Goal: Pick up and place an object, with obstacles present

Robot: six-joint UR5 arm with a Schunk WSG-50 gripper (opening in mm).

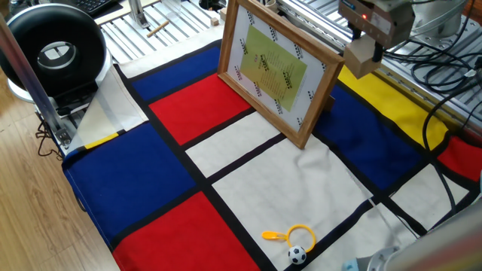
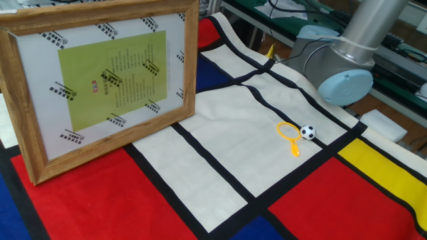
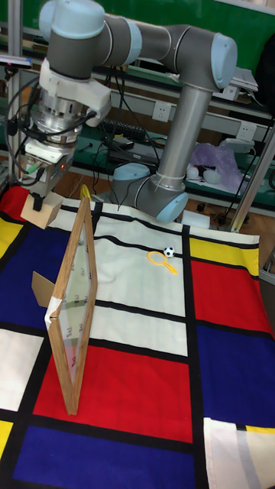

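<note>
The object, a small light-tan wooden cube point(image 1: 360, 57) point(image 3: 42, 213), hangs in the air behind the picture frame, level with the frame's top edge. My gripper point(image 1: 363, 47) point(image 3: 40, 202) is shut on it from above. The obstacle, a large wooden-framed picture point(image 1: 275, 68) point(image 2: 100, 80) point(image 3: 72, 306) with a white mat and a yellow-green printed sheet, stands upright on the colour-block cloth. The frame sits between the cube and the white middle squares. Neither the gripper nor the cube appears in the other fixed view.
A tiny football point(image 1: 297, 255) point(image 2: 307, 132) and a yellow ring point(image 1: 300, 234) point(image 2: 287, 130) lie on a white square near the arm's base point(image 2: 343, 83). A black round device point(image 1: 53, 49) stands off the cloth's corner. Cables point(image 1: 440, 68) run behind the cloth.
</note>
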